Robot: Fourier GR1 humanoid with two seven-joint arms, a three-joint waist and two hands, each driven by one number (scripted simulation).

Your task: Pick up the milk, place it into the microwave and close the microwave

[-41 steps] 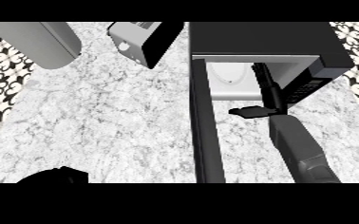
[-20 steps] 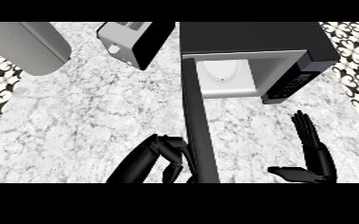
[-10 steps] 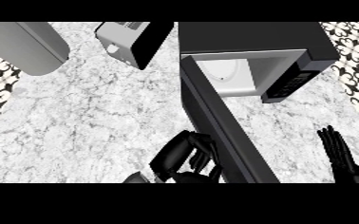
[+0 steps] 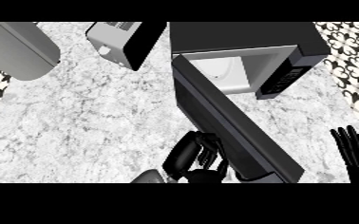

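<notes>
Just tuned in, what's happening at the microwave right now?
The robot's left hand, fingers curled, is up against the outer face of the black microwave door, which stands partly open at an angle. The black microwave shows a white floor with a round turntable in its light cavity. The right hand rests open at the right edge, fingers up. A white toaster sits on the marble counter.

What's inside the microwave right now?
Inside the microwave, a white floor with a round turntable shows through the opening. The half-closed door hides the cavity's left part.
</notes>
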